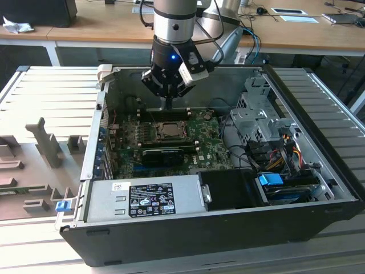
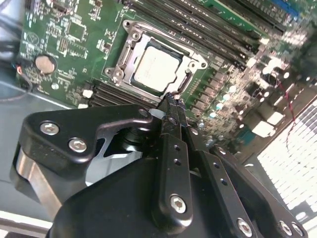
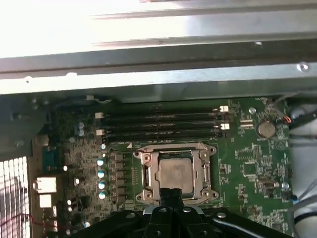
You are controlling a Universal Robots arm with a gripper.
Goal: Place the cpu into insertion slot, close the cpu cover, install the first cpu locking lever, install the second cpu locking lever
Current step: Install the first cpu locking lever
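Cpu [image 3: 174, 174] seated flat in the insertion slot [image 2: 119, 74], pale metal face up, near the middle of the green motherboard [image 1: 211, 151] inside the open computer case [image 1: 171, 240]. Cpu cover [image 2: 181, 52] lying down over it, silvery frame around the chip's edges, chip face visible through the square window.

Arm upright in the exterior view, wrist pointing straight down into the case, standing over the board just beyond the socket, on the side of the long black memory slots [image 3: 158, 124].

Gripper [image 2: 173, 101] narrow: 2 fingers [image 2: 171, 148] pressed together into 1 thin black tip, gripping nothing. Tip poised at the socket's rim in both wrist views, just beside the edge of the cover; contact with the metal frame impossible to tell.

Round coin battery [image 3: 266, 129] on the board, well apart from the tip.
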